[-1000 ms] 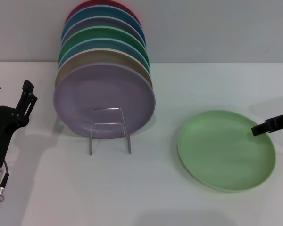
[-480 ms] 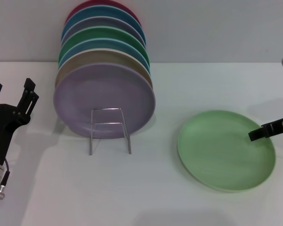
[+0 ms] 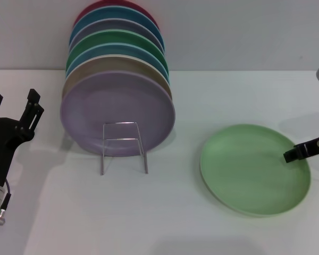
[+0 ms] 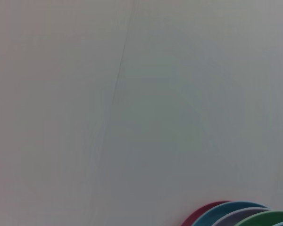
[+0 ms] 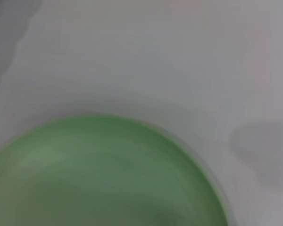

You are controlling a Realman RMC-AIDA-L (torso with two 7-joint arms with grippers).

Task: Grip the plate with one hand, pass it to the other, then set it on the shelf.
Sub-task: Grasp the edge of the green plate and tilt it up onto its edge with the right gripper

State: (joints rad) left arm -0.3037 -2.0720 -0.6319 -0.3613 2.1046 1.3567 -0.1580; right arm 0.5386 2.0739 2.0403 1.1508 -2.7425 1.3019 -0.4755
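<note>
The light green plate lies flat on the white table at the right; it also fills the lower part of the right wrist view. My right gripper reaches in from the right edge, a dark tip low over the plate's right rim. The shelf, a thin wire rack, stands left of centre with its front loop bare. My left gripper is open, pointing up at the far left, apart from the rack.
Several coloured plates stand on edge in the rack, a lilac plate at the front. Their top edges show against the wall in the left wrist view. White table lies between rack and green plate.
The right gripper's tip has sunk a little lower over the plate's right rim and shifted slightly. Plate, rack and left arm have not moved.
</note>
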